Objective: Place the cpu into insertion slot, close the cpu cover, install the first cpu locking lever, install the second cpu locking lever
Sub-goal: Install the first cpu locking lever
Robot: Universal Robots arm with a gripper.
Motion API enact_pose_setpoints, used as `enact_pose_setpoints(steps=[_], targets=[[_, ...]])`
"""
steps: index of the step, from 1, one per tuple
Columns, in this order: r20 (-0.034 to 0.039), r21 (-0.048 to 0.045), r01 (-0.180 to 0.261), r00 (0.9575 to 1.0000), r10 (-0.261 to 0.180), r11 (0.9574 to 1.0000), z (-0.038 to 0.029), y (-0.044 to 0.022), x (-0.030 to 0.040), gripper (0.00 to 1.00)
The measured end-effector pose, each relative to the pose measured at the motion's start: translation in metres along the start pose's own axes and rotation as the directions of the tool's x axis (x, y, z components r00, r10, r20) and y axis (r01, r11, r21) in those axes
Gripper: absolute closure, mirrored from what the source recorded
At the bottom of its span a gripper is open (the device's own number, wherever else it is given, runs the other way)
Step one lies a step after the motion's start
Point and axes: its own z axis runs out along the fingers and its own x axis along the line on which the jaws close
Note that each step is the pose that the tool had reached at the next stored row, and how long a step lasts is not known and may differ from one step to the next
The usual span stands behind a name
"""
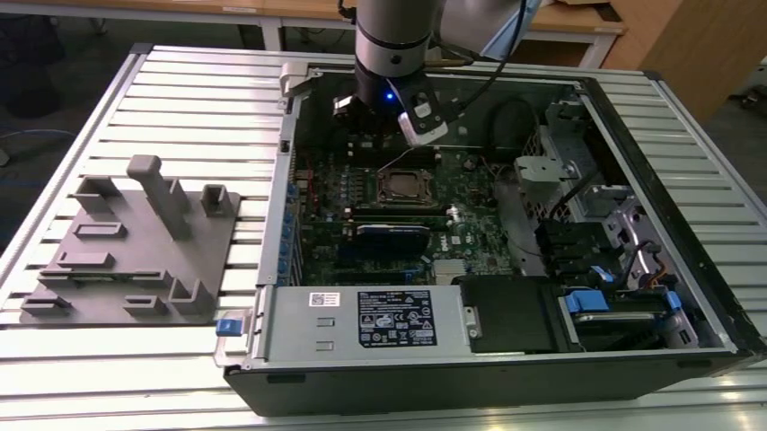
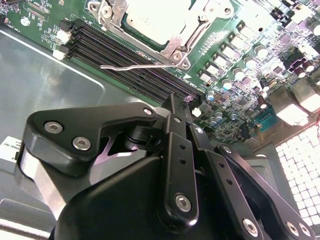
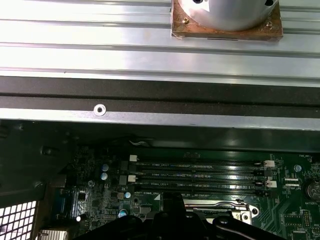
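Note:
The cpu (image 2: 152, 17) lies with its silvery top up inside the insertion slot (image 1: 405, 186) on the green motherboard. The cpu cover (image 2: 172, 46) lies flat around it as a metal frame. One thin wire locking lever (image 2: 134, 65) sticks out unlatched over the black memory slots (image 2: 115, 52). My gripper (image 2: 181, 107) hovers just beside the socket, above the memory slots, fingers (image 2: 172, 130) shut together with nothing visible between them. In the exterior view the gripper (image 1: 400, 148) hangs over the far edge of the socket. The first wrist view shows the gripper tip (image 3: 175, 207) near a socket corner (image 3: 235, 210).
The open computer case (image 1: 671, 206) surrounds the board, with its power supply (image 1: 359, 319) at the front and drive bays (image 1: 599, 256) on the exterior view's right. A black-and-blue module (image 1: 390, 232) sits below the socket. A grey fixture tray (image 1: 126, 251) stands on the slatted table.

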Motion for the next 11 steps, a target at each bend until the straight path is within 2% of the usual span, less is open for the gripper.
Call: enact_pose_setpoints(steps=[4, 5, 11], targets=[[0.0001, 0.0002, 0.0, 1.0, 0.0, 1.0, 0.0012, -0.0004, 0.0, 0.9], [-0.0002, 0.009, 0.0, 1.0, 0.0, 1.0, 0.0031, -0.0009, 0.0, 0.9], [-0.0001, 0.0093, 0.0, 1.0, 0.0, 1.0, 0.0059, -0.0018, -0.0094, 0.9]])
